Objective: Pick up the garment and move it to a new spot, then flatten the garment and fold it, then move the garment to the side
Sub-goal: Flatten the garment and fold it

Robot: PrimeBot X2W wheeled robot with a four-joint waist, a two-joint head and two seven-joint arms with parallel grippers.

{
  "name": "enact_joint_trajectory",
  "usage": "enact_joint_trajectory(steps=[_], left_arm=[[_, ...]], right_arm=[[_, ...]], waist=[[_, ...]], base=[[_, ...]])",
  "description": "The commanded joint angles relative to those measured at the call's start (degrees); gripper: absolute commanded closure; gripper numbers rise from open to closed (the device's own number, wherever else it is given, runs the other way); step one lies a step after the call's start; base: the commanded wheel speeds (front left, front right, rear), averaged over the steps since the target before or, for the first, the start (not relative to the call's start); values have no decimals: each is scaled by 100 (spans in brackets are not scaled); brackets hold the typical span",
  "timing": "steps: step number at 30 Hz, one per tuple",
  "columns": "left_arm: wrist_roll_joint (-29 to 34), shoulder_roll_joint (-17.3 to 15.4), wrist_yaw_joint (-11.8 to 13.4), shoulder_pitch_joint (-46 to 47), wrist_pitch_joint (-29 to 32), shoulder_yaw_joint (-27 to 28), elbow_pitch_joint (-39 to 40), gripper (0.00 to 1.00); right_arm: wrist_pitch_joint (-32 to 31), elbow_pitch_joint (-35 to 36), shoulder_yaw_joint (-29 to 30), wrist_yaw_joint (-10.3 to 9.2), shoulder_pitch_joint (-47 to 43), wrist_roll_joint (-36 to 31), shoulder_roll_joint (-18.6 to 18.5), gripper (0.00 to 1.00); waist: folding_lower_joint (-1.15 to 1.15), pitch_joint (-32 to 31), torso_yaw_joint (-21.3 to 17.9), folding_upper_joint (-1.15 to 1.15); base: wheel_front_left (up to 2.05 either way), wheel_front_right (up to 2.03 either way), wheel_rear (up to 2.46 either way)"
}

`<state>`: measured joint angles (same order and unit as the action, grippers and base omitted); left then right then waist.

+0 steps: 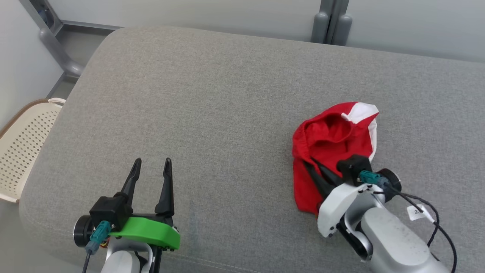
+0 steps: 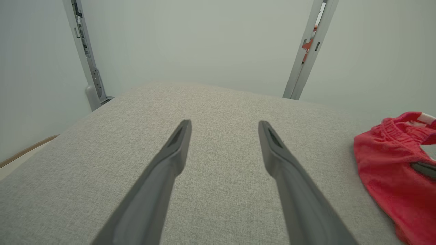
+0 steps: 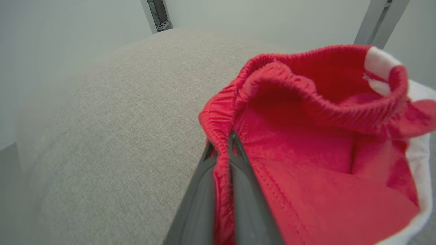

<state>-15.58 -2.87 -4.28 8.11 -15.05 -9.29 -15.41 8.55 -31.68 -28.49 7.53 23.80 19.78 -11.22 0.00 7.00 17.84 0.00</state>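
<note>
The garment (image 1: 333,140) is a small red piece with white trim and an elastic waistband, bunched up on the right of the grey cushion (image 1: 227,94). My right gripper (image 1: 307,161) is shut on the garment's waistband, its dark fingers pinching the red elastic edge (image 3: 221,146). The cloth rises in a loose hood beyond the fingers. My left gripper (image 1: 152,162) stands open at the lower left with nothing between its fingers, well apart from the garment (image 2: 395,170), which lies to its right.
A cream perforated basket (image 1: 26,144) sits off the cushion's left edge on the floor. Grey metal posts (image 1: 331,22) stand behind the cushion against pale walls. Bare cushion stretches across the left and middle.
</note>
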Motion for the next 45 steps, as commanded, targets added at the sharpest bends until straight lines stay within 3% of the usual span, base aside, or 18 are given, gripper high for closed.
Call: enact_joint_trajectory(steps=[1,3,4,5,6,13,23,37,38,39,41,45], left_arm=[[-52,-7,23,-12,-13,-2,8,0],[-57,-7,34,-4,-13,-8,8,0],[-50,-7,37,5,-13,-16,-4,0],[-44,-7,36,13,-13,-20,-12,0],[-44,-7,45,17,-13,-18,-20,0],[39,-7,31,-63,-13,21,-62,0],[32,-7,-7,-67,-13,30,-9,0],[-55,-7,72,136,-13,-147,30,0],[-58,-7,78,145,-13,-156,29,0],[-56,-7,81,157,-13,-163,27,0],[-80,-7,87,170,-13,-165,20,0],[-78,-7,113,152,-13,-123,15,0]], right_arm=[[70,-72,-87,-10,-28,13,85,100],[133,-210,-226,-10,-4,50,194,100],[185,-270,-283,-10,37,59,229,84],[239,-305,-326,-10,73,58,249,22],[299,-345,-358,-10,113,70,264,0],[581,-224,-140,-10,226,119,-52,0],[509,111,817,-10,-91,110,-753,0],[-187,-597,955,-10,-86,827,-255,0],[-245,-668,929,-10,-71,871,-248,5],[-282,-737,894,-10,-41,917,-244,50],[-265,-810,826,-10,12,993,-244,100],[-147,-889,754,-10,123,1051,-371,100]], waist=[[0,31,17,0],[0,47,14,0],[0,46,9,0],[0,43,1,0],[0,29,-20,0],[0,-125,-195,0],[0,-87,-366,0],[0,231,-143,0],[0,245,-124,0],[0,260,-104,0],[0,278,-82,0],[0,264,-106,0]], base=[[0,0,0],[0,0,0],[0,0,0],[0,0,0],[0,0,0],[0,0,0],[0,0,0],[0,0,0],[0,0,0],[0,0,0],[0,0,0],[0,0,0]])
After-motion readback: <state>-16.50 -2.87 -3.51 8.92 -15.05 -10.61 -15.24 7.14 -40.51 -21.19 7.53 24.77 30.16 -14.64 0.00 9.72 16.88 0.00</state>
